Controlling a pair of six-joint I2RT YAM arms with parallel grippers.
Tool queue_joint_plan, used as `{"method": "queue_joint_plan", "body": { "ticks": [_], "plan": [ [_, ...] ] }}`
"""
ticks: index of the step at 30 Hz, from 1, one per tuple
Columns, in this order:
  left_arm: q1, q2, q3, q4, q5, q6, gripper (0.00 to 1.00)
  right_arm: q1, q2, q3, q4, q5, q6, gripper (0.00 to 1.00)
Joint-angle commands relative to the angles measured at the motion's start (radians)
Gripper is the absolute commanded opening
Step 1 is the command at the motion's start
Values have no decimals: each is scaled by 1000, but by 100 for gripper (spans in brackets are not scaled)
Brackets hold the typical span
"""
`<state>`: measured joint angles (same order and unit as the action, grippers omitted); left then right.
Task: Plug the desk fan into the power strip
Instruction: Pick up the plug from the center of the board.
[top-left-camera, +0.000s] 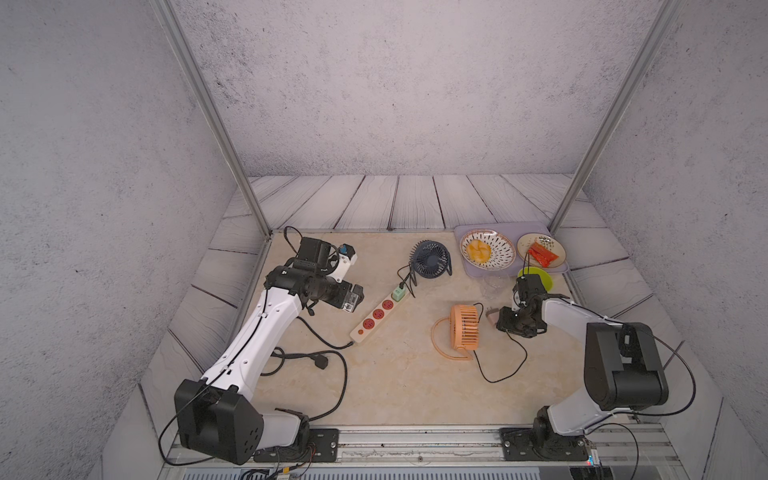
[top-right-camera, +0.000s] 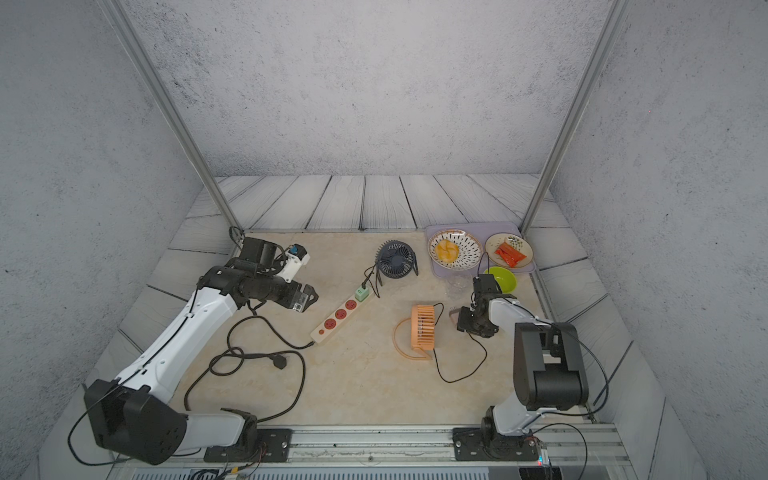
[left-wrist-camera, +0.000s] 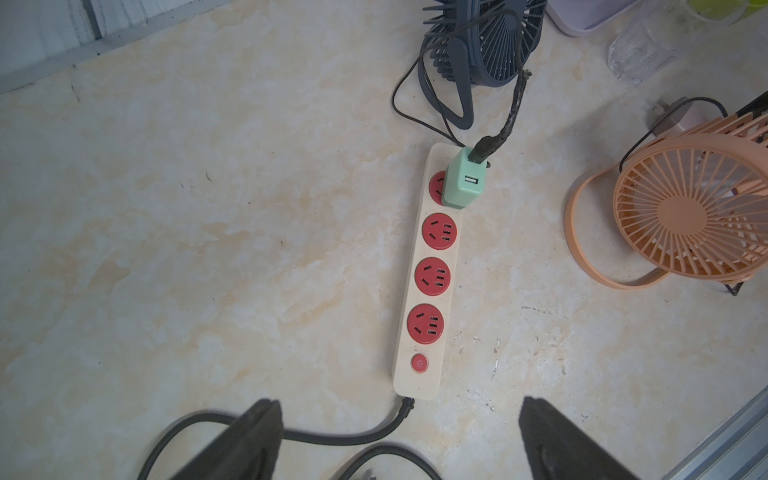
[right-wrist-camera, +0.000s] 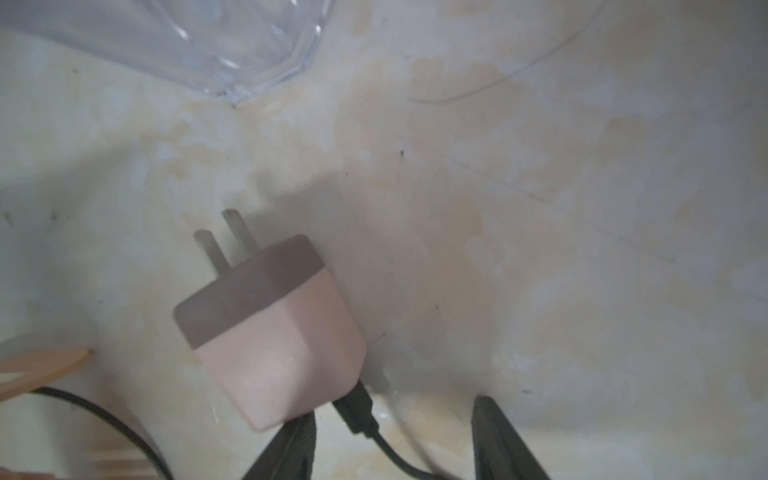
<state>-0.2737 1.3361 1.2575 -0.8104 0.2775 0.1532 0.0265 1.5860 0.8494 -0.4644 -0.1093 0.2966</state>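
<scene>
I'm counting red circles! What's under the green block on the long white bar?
Under the green block sits a fourth red socket of the power strip. Only its left part shows, with some of its holes; the rest and the block's prongs are covered.

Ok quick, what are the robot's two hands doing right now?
Left gripper: open, empty.
Right gripper: open, not holding the pink plug next to it.
</scene>
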Motion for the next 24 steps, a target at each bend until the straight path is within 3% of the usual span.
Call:
{"method": "queue_joint_plan", "body": {
  "ticks": [1,8,13,19,24],
  "plan": [
    [11,8,-3,2,4,12,96,-5,45,35,-34,-36,-16,51],
    [17,-11,-16,7,7,14,96,-5,118,77,-60,-74,-33,24],
    [32,-23,-23,8,10,13,96,-5,77,57,-43,-75,-34,0],
    [36,-25,-16,5,24,25,95,-2,-90,-15,-7,-74,-37,0],
    [36,-37,9,-11,102,79,92,-3,-193,33,-142,-74,-51,0]
  ]
}}
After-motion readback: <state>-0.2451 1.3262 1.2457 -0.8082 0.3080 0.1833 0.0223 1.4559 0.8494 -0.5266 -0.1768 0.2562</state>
